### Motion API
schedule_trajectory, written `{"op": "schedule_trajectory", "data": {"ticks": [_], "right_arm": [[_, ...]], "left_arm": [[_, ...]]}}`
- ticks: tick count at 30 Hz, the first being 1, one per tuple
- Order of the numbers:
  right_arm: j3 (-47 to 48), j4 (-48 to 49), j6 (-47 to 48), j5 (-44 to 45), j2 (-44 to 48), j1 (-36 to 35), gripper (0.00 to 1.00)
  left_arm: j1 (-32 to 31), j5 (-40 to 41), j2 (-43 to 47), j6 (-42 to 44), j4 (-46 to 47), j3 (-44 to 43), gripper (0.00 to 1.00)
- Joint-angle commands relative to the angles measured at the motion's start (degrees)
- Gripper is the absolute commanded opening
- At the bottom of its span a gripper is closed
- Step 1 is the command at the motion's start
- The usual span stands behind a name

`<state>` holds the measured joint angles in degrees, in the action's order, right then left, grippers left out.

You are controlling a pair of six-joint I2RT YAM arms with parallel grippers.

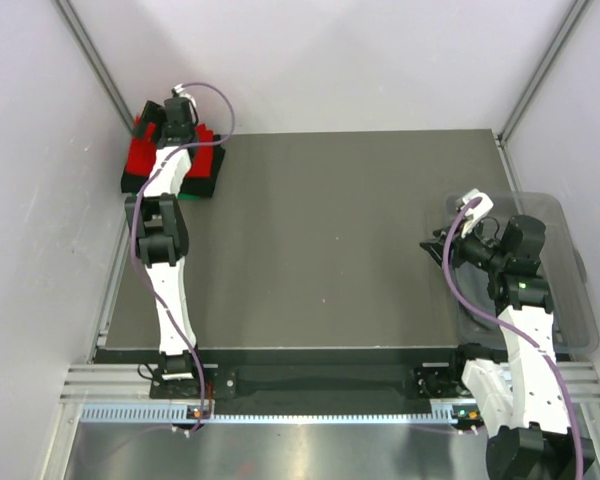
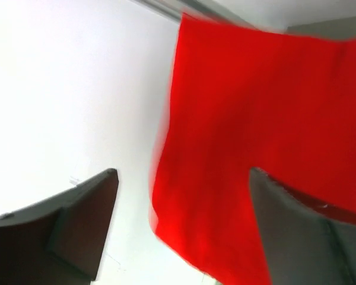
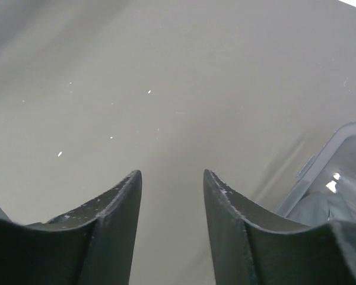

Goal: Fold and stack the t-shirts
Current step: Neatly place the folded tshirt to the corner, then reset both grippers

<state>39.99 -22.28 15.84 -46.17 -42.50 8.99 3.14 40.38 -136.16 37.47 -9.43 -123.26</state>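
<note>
Left arm is stretched right out to the far left corner of the desk [image 1: 330, 230], and that is where the pile sits. The red t-shirt [image 1: 140, 156] is on top, a black t-shirt [image 1: 206, 184] shows under it along the edges, and a thin strip of green t-shirt [image 1: 188, 197] peeks out at the near side.

On the wrist view, the left gripper [image 2: 183, 172] has its jaws spread wide. One finger is over the white wall [image 2: 59, 89] and the other is in front of the red cloth (blurred, so I can't tell whether it touches). Nothing is pinched between them.

Over at the right edge of the desk, the right arm hangs above the clear bin [image 1: 572, 300], which overhangs that edge. The right gripper [image 3: 171, 173] points nearly level, leftward over bare desk just beside the bin's rim. Its jaws are parted by a narrow gap, with nothing held in it. Something greyish lies inside the bin, seen through the plastic (too vague to name). The two arms are well apart, one at each side.
</note>
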Motion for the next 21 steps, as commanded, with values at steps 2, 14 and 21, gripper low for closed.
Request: {"op": "schedule_trajectory", "data": {"ticks": [2, 14, 21], "right_arm": [[-0.17, 2.68, -0.10, -1.11, 0.75, 1.11, 0.51], [11.85, -0.12, -4.15, 4.76, -7.74, 1.11, 1.00], [27.49, -13.39, -1.95, 15.31, -23.67, -2.92, 1.00]], "left_arm": [[-1.81, -0.74, 8.87, -2.66, 14.42, 10.73, 0.99], [-17.36, -8.82, 33.64, -23.30, -4.52, 28.06, 0.99], [-21.95, -31.10, 49.56, -34.21, -21.24, 36.67, 0.99]]}}
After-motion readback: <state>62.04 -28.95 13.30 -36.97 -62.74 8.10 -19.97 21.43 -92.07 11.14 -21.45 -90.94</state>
